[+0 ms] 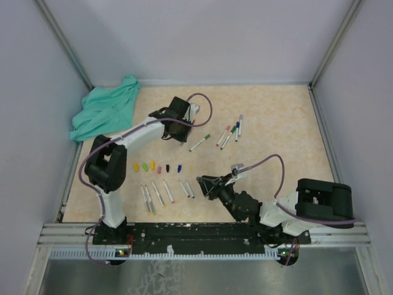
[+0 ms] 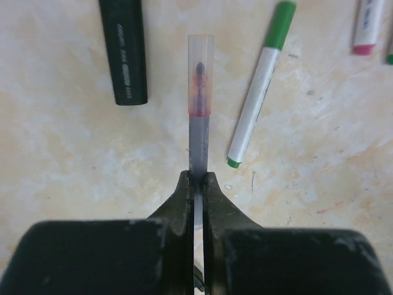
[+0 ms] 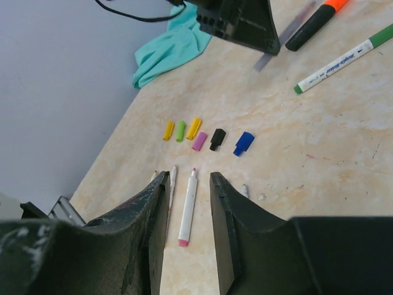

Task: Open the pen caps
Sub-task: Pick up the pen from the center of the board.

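Observation:
My left gripper (image 2: 198, 179) is shut on a thin grey pen (image 2: 199, 132), which points away from it. A clear cap (image 2: 201, 67) with a red band covers the pen's tip. The top view shows this gripper (image 1: 178, 128) at mid-table. Loose pen caps lie in a row: yellow (image 3: 168, 130), green (image 3: 181, 131), yellow (image 3: 193, 128), pink (image 3: 199, 141), black (image 3: 217, 139) and blue (image 3: 244, 143). My right gripper (image 3: 187, 178) hangs open above an uncapped white pen (image 3: 187, 209), holding nothing. From above, it (image 1: 206, 184) sits right of the bare barrels (image 1: 159, 193).
A black marker (image 2: 124, 52) and a green-capped pen (image 2: 258, 86) lie beside the held pen. Several capped pens (image 1: 230, 132) lie to the right. A teal cloth (image 1: 104, 110) is bunched at the back left corner. Grey walls enclose the table.

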Robot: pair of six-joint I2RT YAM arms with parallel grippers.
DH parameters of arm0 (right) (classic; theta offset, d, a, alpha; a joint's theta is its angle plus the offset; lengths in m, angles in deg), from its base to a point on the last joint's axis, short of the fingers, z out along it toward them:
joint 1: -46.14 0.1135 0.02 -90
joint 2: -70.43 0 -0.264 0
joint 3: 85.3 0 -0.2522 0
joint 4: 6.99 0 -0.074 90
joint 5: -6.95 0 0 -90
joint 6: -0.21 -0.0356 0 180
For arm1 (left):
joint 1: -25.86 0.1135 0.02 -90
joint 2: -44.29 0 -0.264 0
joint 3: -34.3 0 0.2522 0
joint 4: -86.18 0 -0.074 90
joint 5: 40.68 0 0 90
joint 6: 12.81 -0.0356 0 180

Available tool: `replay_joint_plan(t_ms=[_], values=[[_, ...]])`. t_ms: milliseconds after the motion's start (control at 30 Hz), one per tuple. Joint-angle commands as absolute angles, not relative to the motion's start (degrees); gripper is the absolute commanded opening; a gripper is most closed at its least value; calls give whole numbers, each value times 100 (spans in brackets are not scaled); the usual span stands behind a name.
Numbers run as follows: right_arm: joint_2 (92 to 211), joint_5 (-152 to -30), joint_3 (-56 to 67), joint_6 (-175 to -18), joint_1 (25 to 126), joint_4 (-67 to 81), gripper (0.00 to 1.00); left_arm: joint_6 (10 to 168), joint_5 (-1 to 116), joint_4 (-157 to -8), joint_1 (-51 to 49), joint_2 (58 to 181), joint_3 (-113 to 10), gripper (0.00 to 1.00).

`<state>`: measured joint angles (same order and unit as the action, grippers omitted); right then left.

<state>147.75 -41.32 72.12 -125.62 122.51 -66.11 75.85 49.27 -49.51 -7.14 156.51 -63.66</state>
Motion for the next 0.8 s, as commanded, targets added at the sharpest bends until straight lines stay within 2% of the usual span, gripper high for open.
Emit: replay_joint_plan(t_ms=[0, 167, 333, 567, 767], values=[[14876, -4117, 7047, -12305, 12304, -7157, 33, 7591, 4726, -5448, -720, 14793, -6139, 0], [14971, -4429, 7076, -12013, 12313, -7663, 33, 7817, 4740, -5781, -721, 13823, -5523, 0], [15482, -4681, 7317, -11650, 12353, -9183, 34, 8413, 5470, -6554, -718, 12506, -4518, 0], [15715, -4817, 7068, -11652, 12366, -9212, 36, 9652, 6737, -8033, -717, 10418, -2245, 0], [15658, -4634, 7188, -12031, 12314, -9210, 53, 10140, 7096, -8749, -720, 8936, -646, 0]])
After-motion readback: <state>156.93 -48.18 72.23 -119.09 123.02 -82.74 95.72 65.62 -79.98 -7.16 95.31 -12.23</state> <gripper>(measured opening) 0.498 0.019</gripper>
